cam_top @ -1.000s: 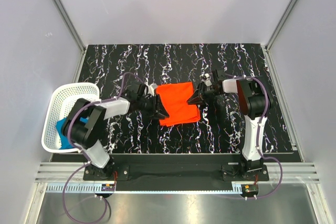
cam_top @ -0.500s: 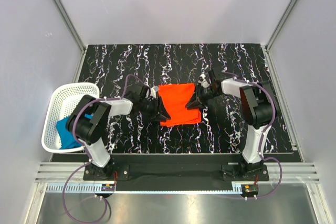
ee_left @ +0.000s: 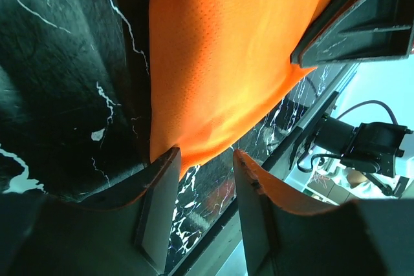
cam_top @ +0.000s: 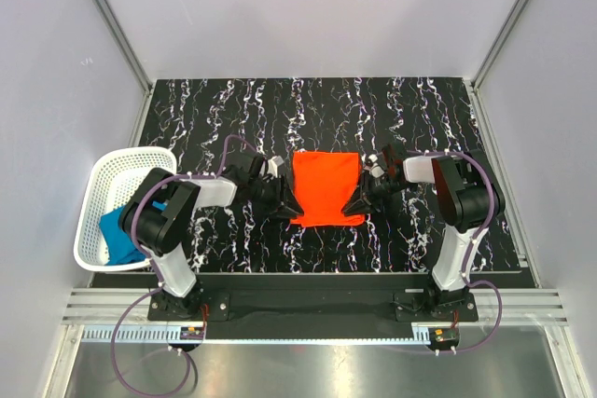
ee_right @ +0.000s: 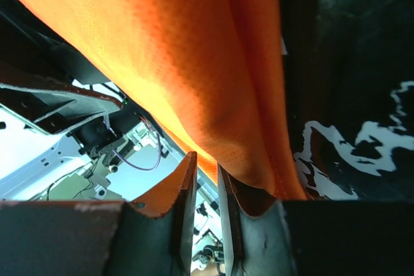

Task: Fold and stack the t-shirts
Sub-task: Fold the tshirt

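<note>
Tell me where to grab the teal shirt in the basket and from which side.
Probably pinch the teal t-shirt on its exposed crumpled top, coming down from above: it lies bunched in the basket, whose walls block the sides and leave only the top open.

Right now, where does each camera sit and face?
Top external: above and behind the bases, looking down on the table; left arm and right arm show.
Left wrist: on the left arm, looking along the left fingers at the orange-red t-shirt.
Right wrist: on the right arm, looking past the right fingers at the same shirt.
Shared: all three see that shirt.
</note>
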Robot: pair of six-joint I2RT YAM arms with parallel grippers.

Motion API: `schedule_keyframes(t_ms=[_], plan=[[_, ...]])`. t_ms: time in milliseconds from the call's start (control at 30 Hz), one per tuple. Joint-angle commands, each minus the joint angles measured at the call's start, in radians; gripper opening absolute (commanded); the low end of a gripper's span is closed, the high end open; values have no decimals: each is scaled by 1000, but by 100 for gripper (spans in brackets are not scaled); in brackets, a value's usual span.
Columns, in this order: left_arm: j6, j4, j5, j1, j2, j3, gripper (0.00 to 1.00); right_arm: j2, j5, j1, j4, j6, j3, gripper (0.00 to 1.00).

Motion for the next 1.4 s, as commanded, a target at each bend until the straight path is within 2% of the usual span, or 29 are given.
schedule_keyframes(t_ms=[0,233,400,467,567,633,800,933,1067,1233,1300,1367], plan=[[9,24,-16,-21,-2,-29,45,-35,92,-8,7,-39,-3,26],[-75,65,-37,-145,24,-60,45,23,144,-11,-12,-60,55,29],[-209,220,-30,-291,61,-77,45,107,184,-10,-56,-101,211,30],[-227,217,-36,-328,60,-65,45,155,216,-13,-143,-155,318,31],[-226,205,-15,-334,25,-60,45,174,289,-25,-251,-187,392,32],[-170,118,-28,-331,-44,-33,46,145,319,-30,-265,-195,402,33],[-51,-100,-74,-259,-205,26,48,56,296,-28,-282,-189,402,38],[-15,-106,-26,-133,-273,64,50,5,261,-27,-326,-184,426,40],[1,-42,48,-18,-195,136,50,-49,227,-24,-328,-151,426,42],[-77,125,116,33,-23,184,49,-46,135,59,-288,-89,422,41],[-86,165,119,51,29,191,48,-33,116,116,-250,-62,400,38],[-85,177,111,68,53,198,47,-29,92,150,-204,-30,359,29]])
